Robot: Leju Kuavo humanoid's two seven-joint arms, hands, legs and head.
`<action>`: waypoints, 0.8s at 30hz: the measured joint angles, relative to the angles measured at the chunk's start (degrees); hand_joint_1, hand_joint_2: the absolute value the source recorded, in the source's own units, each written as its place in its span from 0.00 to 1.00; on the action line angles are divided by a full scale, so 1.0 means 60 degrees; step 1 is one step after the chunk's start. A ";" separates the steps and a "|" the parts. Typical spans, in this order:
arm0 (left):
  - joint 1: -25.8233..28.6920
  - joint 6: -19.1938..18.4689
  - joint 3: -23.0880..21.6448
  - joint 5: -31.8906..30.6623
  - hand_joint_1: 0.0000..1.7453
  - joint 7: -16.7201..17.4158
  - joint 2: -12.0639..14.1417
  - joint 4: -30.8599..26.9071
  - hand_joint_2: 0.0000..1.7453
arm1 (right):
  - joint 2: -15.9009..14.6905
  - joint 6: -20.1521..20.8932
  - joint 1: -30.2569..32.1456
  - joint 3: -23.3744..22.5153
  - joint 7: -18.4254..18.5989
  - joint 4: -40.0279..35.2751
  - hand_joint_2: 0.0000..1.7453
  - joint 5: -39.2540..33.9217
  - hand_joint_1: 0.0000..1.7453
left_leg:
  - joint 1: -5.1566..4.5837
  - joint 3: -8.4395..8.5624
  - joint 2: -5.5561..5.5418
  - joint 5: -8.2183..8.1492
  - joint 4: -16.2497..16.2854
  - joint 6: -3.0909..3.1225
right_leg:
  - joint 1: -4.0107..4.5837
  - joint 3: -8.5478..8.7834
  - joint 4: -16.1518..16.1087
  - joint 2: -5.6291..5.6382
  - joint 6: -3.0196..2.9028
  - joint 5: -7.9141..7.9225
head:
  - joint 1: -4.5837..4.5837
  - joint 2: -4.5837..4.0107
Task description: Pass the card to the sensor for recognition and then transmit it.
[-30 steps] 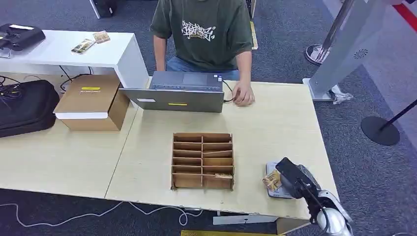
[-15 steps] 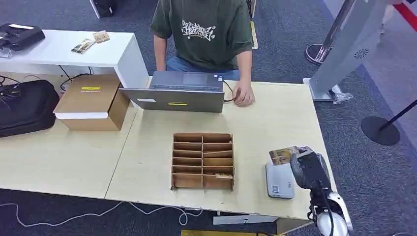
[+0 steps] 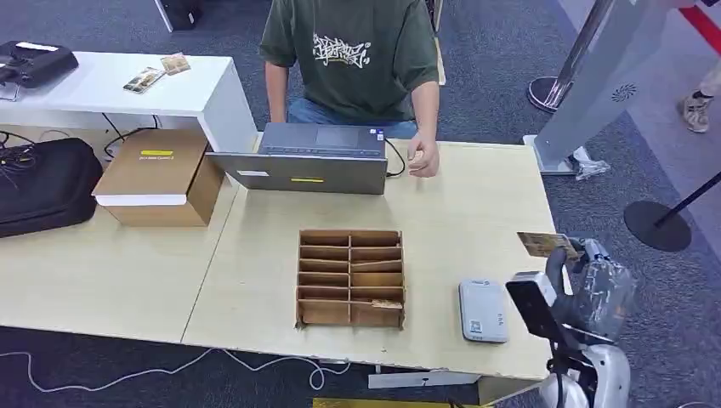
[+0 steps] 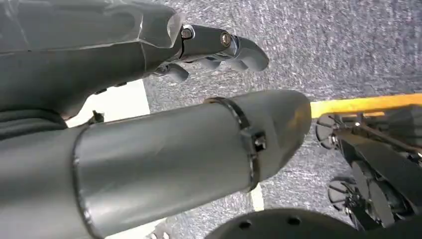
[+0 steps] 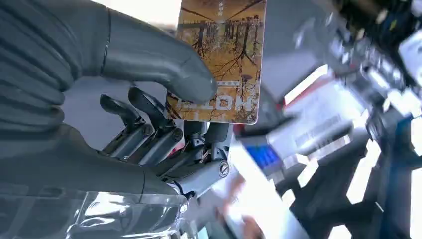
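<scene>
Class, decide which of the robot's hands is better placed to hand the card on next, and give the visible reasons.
The right. The right hand holds the card raised off the table, beyond the sensor. The left hand hangs over carpet, holding nothing.

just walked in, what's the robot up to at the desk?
The right hand pinches a card between thumb and fingers and holds it lifted off the table, beyond and to the right of the grey card reader near the front edge. A wooden slotted organizer sits mid-table. A person sits across behind a laptop, one hand raised by it. The left hand hangs by the floor, holding nothing.
</scene>
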 joint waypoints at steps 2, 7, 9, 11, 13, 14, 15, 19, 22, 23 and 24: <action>-0.0004 -0.0007 0.0000 -0.0004 0.00 0.0000 -0.0037 0.0000 0.00 | 0.0121 -0.0513 -0.0103 0.0000 0.0315 0.0007 1.00 0.1499 1.00 | 0.0001 0.0001 0.0003 0.0000 0.0000 0.0000 | 0.0000 0.0000 0.0000 0.0001 0.0000 0.0000 | 0.0004 0.0000; -0.0027 -0.0055 0.0000 -0.0095 0.00 0.0000 -0.0062 0.0000 0.00 | 0.0063 -0.1386 -0.0323 -0.0192 0.0945 0.0149 1.00 0.4394 1.00 | 0.0000 0.0003 -0.0004 0.0001 0.0000 0.0000 | 0.0000 0.0000 0.0000 -0.0006 0.0000 0.0000 | 0.0003 0.0000; -0.0026 -0.0055 0.0000 -0.0138 0.00 0.0004 -0.0055 0.0000 0.00 | -0.0212 -0.1401 -0.0341 -0.0500 0.0528 0.0138 1.00 0.4446 1.00 | -0.0003 0.0001 -0.0004 0.0000 0.0001 0.0001 | -0.0002 0.0002 -0.0002 -0.0007 0.0001 0.0001 | 0.0000 0.0000; -0.0027 -0.0051 0.0000 -0.0229 0.00 0.0007 -0.0047 0.0000 0.00 | -0.0368 -0.1408 -0.0343 -0.1054 -0.0212 0.0102 1.00 0.4512 1.00 | -0.0003 0.0000 -0.0003 0.0000 0.0002 0.0002 | -0.0002 0.0004 -0.0006 -0.0005 0.0003 0.0002 | 0.0007 0.0000; -0.0031 -0.0051 0.0000 -0.0328 0.00 0.0007 -0.0040 0.0000 0.00 | -0.0338 -0.1408 -0.0354 -0.1743 -0.1392 -0.0004 1.00 0.4512 1.00 | -0.0005 -0.0001 -0.0002 -0.0004 0.0003 0.0007 | -0.0004 0.0004 -0.0008 -0.0004 0.0004 0.0002 | 0.0004 0.0000; -0.0036 -0.0051 0.0000 -0.0390 0.00 0.0007 -0.0033 0.0000 0.00 | -0.0320 -0.1408 -0.0370 -0.2027 -0.1825 -0.0011 1.00 0.4519 1.00 | -0.0005 -0.0002 -0.0003 -0.0004 0.0003 0.0007 | -0.0004 0.0004 -0.0009 -0.0005 0.0004 0.0002 | 0.0000 0.0000; -0.0042 -0.0051 0.0000 -0.0433 0.00 0.0007 -0.0033 0.0000 0.00 | -0.0295 -0.1408 -0.0398 -0.2274 -0.2029 -0.0011 1.00 0.4515 1.00 | -0.0005 -0.0003 -0.0004 -0.0004 0.0003 0.0007 | -0.0004 0.0004 -0.0008 -0.0005 0.0004 0.0002 | 0.0007 0.0000; -0.0057 0.0015 0.0000 -0.0843 0.00 0.0037 0.0018 -0.0007 0.00 | -0.0670 -0.1349 -0.0803 -0.2389 -0.0552 0.0322 1.00 0.4519 1.00 | -0.0002 -0.0036 0.0021 -0.0005 -0.0002 0.0008 | -0.0003 0.0010 0.0000 0.0008 0.0005 0.0006 | 0.0000 -0.0004; -0.0144 -0.0011 0.0015 -0.1158 0.00 0.0029 0.0051 -0.0036 0.00 | -0.2041 -0.0934 -0.2237 -0.0583 0.4748 0.1192 1.00 0.4555 1.00 | -0.0022 -0.0106 0.0035 0.0005 -0.0004 0.0016 | -0.0023 -0.0015 0.0012 0.0018 0.0021 0.0017 | 0.0015 -0.0004; -0.0155 -0.0066 0.0015 -0.1195 0.00 0.0000 0.0073 -0.0036 0.00 | -0.2373 -0.0872 -0.2691 0.0314 0.6606 0.1414 1.00 0.4544 1.00 | -0.0010 -0.0076 0.0047 0.0007 0.0001 0.0011 | -0.0016 -0.0008 -0.0001 0.0038 0.0020 0.0022 | 0.0026 0.0000; -0.0159 -0.0073 0.0015 -0.1209 0.00 0.0000 0.0098 -0.0036 0.00 | -0.2671 -0.0847 -0.2995 0.1435 0.7426 0.1627 1.00 0.4537 1.00 | -0.0007 -0.0044 0.0060 0.0007 0.0005 0.0011 | -0.0014 0.0002 -0.0008 0.0053 0.0015 0.0029 | 0.0022 0.0000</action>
